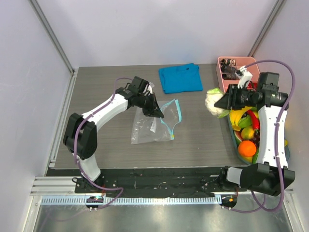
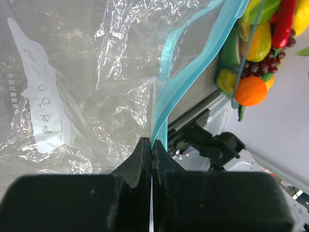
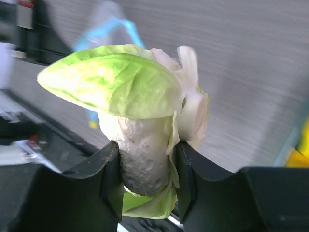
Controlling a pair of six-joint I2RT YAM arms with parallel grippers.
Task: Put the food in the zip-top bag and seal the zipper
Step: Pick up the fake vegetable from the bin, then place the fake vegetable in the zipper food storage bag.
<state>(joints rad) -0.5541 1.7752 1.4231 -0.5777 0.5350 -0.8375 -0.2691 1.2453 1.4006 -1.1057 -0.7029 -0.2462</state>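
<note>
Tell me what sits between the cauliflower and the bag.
Nothing visible does. The cauliflower, clamped in the right gripper, hangs to the right of the bag, with only table surface between them. The left gripper pinches the zipper. The cloth lies farther back, off the line.

zip-top bag (image 3: 111,24) blurred behind cauliflower (image 3: 130,125), pink tray (image 1: 236,58) contents indistinct

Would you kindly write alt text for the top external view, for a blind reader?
The right gripper holds a white cauliflower over the table, between a pile of toy food and the clear zip-top bag. The left gripper pinches the bag's light-blue zipper edge; a blue cloth lies behind.
</note>
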